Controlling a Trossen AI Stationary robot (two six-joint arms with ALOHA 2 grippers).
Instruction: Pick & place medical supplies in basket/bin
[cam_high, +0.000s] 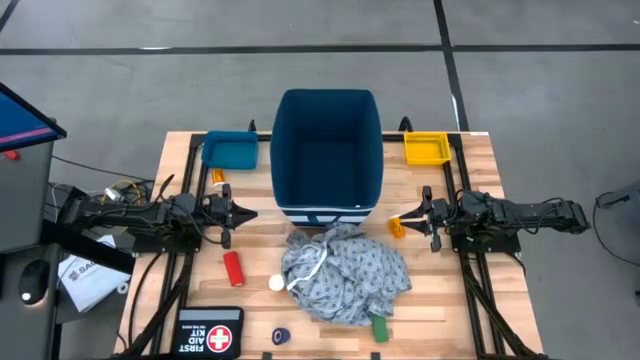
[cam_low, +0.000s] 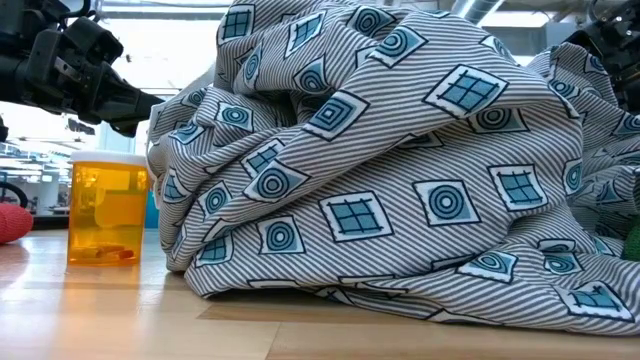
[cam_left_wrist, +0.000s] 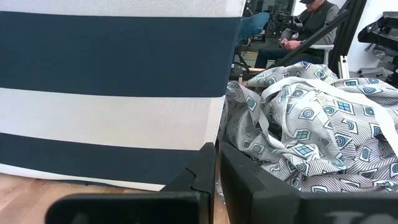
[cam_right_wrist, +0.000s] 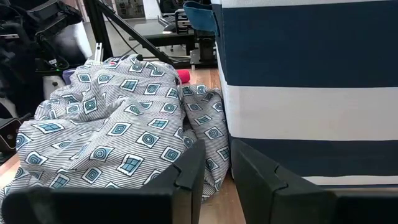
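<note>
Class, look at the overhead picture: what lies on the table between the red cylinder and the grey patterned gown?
In the high view, a small orange bottle with a white cap lies between the red cylinder and the gown, close to the gown's edge.

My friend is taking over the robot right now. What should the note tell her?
Left tool: shut, holding nothing, waiting left of the blue bin.
Right tool: slightly open, empty, right of the bin, beside an orange bottle.
Where things are: the gown lies bunched on the table in front of the bin. Red cylinder, white-capped orange bottle, blue roll and green cylinder lie around it. Another orange bottle sits near the teal tray.
Done: nothing visible in the bin, teal tray or yellow tray.
Left: everything still needs putting away.
</note>
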